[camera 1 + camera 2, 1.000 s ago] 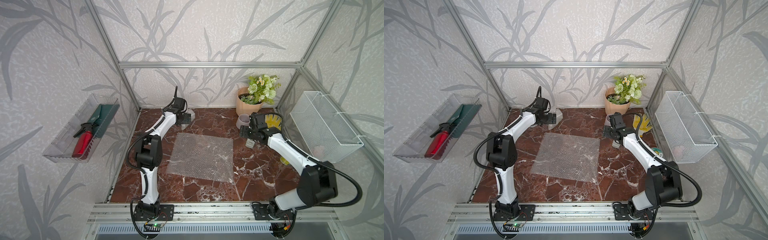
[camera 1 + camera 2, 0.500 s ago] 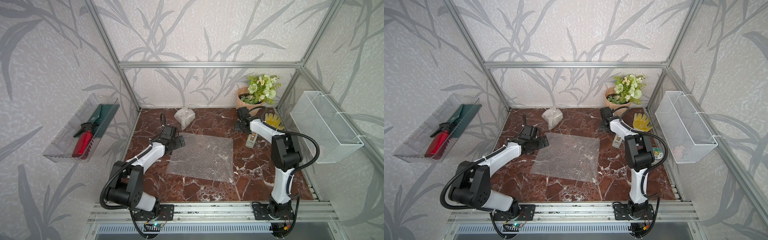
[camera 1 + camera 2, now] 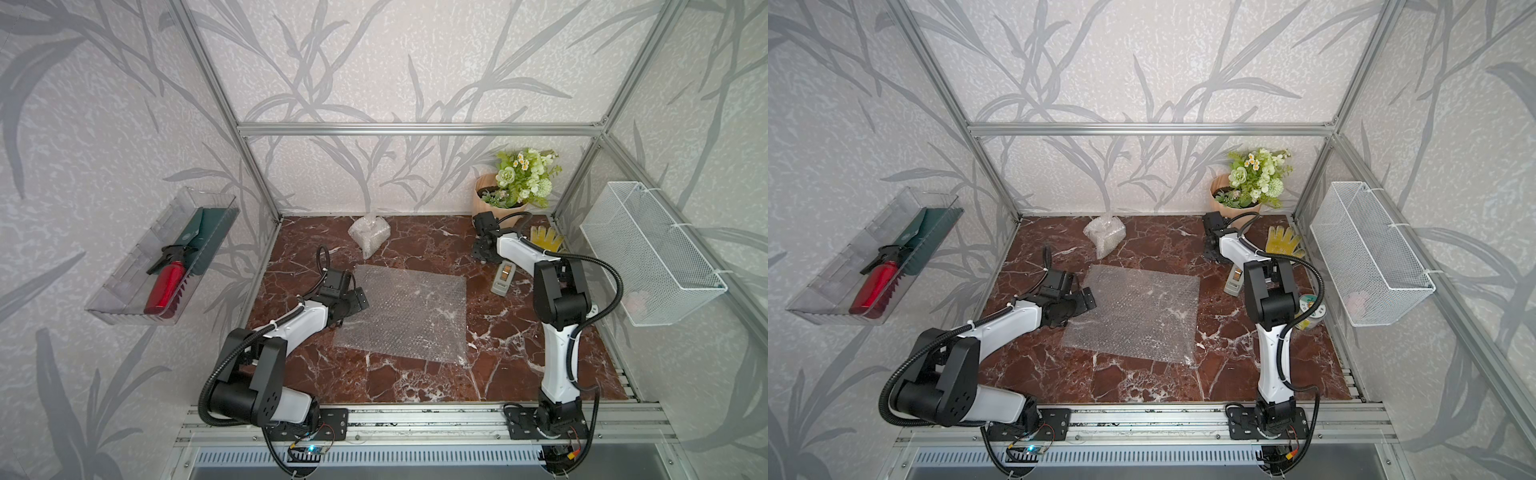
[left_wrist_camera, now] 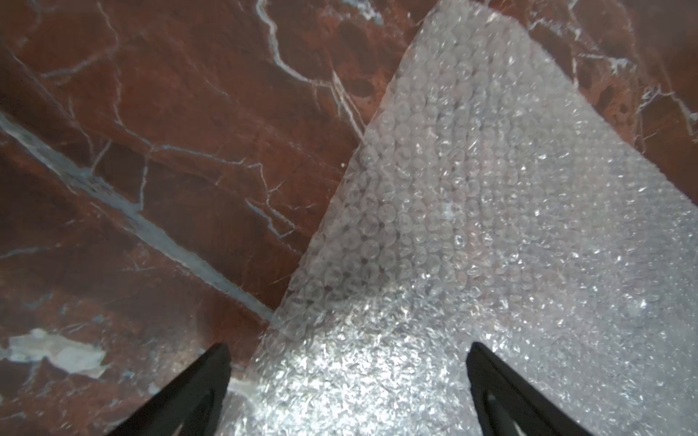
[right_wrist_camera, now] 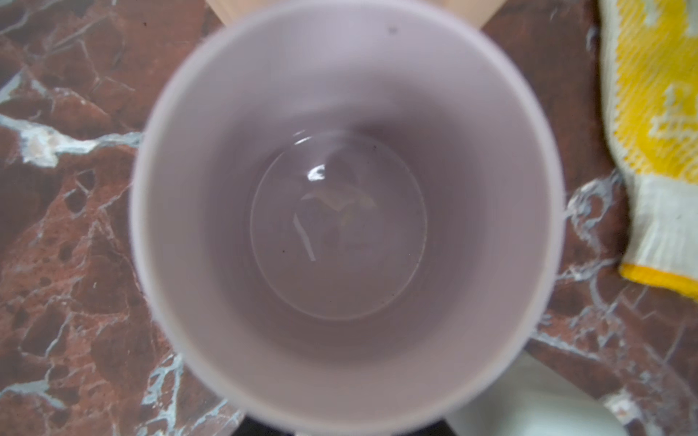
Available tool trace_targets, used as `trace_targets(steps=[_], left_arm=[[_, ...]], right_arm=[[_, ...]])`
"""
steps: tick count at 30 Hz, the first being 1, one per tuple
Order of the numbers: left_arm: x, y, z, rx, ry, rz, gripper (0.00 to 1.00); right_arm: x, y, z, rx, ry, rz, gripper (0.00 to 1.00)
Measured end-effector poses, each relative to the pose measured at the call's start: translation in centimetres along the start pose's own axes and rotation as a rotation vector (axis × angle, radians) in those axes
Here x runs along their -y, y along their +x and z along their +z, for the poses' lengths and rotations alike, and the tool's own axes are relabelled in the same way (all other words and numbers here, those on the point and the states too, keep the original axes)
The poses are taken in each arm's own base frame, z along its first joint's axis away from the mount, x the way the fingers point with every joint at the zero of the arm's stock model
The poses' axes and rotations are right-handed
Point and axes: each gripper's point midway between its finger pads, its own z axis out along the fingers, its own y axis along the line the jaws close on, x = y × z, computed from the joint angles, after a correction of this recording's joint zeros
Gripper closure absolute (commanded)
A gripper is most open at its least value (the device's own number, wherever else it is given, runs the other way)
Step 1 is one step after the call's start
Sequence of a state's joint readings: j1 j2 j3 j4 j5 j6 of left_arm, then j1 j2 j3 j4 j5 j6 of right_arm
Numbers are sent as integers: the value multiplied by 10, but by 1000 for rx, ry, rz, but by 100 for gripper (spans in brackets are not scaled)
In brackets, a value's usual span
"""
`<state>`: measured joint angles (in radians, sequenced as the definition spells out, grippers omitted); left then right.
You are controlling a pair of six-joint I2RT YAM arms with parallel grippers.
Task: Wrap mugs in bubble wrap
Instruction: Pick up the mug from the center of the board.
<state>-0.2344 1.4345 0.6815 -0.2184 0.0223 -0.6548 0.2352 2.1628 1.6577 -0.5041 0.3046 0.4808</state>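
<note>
A flat sheet of bubble wrap (image 3: 407, 316) (image 3: 1138, 316) lies in the middle of the marble floor. My left gripper (image 3: 357, 299) (image 4: 347, 347) hovers low at the sheet's left edge, open, and its two black fingers (image 4: 204, 381) straddle that edge without pinching it. My right gripper (image 3: 482, 251) (image 3: 1212, 253) is at the back right, just in front of the flowerpot. The right wrist view looks straight down into the pale lilac mug (image 5: 340, 226), which stands upright. The mug's near rim hides the right jaws. In both top views the gripper hides the mug.
A crumpled bundle of bubble wrap (image 3: 370, 235) sits at the back centre. A peach flowerpot (image 3: 494, 203), a yellow glove (image 3: 546, 239), a grey tape dispenser (image 3: 503, 278) and a tape roll (image 3: 1310, 309) crowd the right side. A wire basket (image 3: 648, 253) and a clear tray (image 3: 124, 291) hang on the walls.
My left arm came forward from the back bundle to the sheet's left edge. My right gripper went back and down onto the mug, which no longer shows in the top views.
</note>
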Motion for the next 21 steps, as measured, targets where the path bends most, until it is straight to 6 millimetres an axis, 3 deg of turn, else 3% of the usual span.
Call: trace_targets(steps=[5, 13, 16, 21], left_arm=[[-6, 10, 4, -23, -9, -4, 1], [4, 17, 4, -22, 29, 13, 1], [20, 32, 1, -36, 70, 54, 1], [49, 65, -9, -64, 151, 110, 1]], right_arm=[[-4, 0, -1, -5, -23, -1, 100], [-6, 18, -24, -37, -80, -37, 100], [-12, 28, -45, -33, -106, -72, 100], [-37, 43, -100, 17, -186, -140, 100]])
